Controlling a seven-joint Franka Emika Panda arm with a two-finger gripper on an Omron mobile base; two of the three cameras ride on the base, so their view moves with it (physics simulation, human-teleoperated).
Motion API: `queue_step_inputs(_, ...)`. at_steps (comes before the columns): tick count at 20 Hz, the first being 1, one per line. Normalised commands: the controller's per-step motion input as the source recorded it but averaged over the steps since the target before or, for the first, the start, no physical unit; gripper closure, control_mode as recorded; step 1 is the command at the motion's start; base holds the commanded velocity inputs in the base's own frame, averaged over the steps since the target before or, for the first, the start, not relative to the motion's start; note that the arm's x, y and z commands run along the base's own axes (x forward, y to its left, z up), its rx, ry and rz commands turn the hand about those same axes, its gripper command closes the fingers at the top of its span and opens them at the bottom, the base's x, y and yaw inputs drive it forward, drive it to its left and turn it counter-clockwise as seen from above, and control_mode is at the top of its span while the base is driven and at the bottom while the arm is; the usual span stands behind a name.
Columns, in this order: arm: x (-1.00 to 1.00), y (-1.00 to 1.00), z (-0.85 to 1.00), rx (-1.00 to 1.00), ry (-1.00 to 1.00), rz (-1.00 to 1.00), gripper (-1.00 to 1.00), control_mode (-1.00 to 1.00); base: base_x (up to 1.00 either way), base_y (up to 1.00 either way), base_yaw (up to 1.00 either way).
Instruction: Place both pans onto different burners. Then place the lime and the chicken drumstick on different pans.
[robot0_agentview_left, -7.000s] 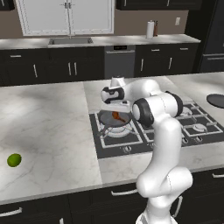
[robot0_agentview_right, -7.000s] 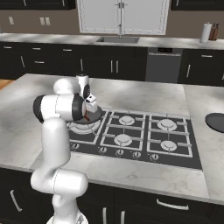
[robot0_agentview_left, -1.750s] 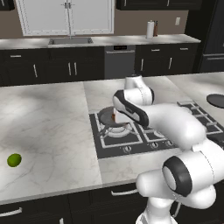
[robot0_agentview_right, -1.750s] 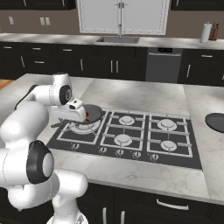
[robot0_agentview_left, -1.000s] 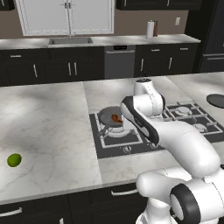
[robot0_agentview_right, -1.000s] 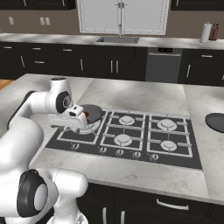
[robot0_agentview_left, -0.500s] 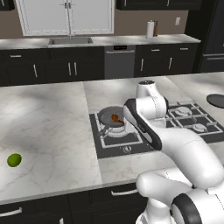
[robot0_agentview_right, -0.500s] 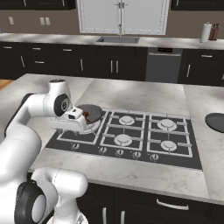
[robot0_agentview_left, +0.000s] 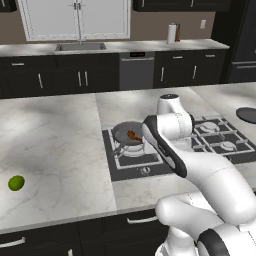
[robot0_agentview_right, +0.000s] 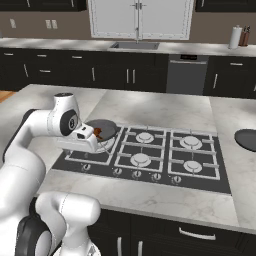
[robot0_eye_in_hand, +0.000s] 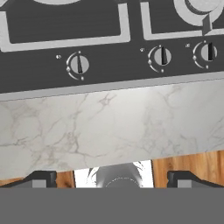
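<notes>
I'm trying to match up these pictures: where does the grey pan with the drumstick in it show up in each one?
Left base view: the grey pan sits left of centre, on the cooktop's left burner, just left of the arm.
Right base view: the pan is left of centre, beside the arm's head.
Hand view: knobs and counter edge; no pan.
Shared landmark: the black cooktop.

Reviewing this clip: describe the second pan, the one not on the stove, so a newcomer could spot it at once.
Start at the black cooktop in the marble island and follow the counter to its far right edge. There lies a dark, almost black pan, cut off by the picture's border. Unlike the grey pan on the left burner, it holds no drumstick.
</notes>
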Motion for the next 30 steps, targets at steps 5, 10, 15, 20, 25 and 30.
queue_step_inputs(5, 0.00, 0.00, 0.00, 0.00, 0.00, 0.00, -1.00, -1.00, 0.00, 0.00, 0.00)
queue_step_inputs(10, 0.00, 0.00, 0.00, 0.00, 0.00, 0.00, -1.00, 1.00, 0.00, -0.04, 0.00)
queue_step_inputs(15, 0.00, 0.00, 0.00, 0.00, 0.00, 0.00, -1.00, 1.00, -0.04, -0.60, 0.00)
queue_step_inputs(20, 0.00, 0.00, 0.00, 0.00, 0.00, 0.00, -1.00, 1.00, -0.25, -0.92, 0.00)
queue_step_inputs(25, 0.00, 0.00, 0.00, 0.00, 0.00, 0.00, -1.00, 1.00, -0.22, -0.83, 0.00)
queue_step_inputs(30, 0.00, 0.00, 0.00, 0.00, 0.00, 0.00, -1.00, 1.00, -0.16, -0.75, 0.00)
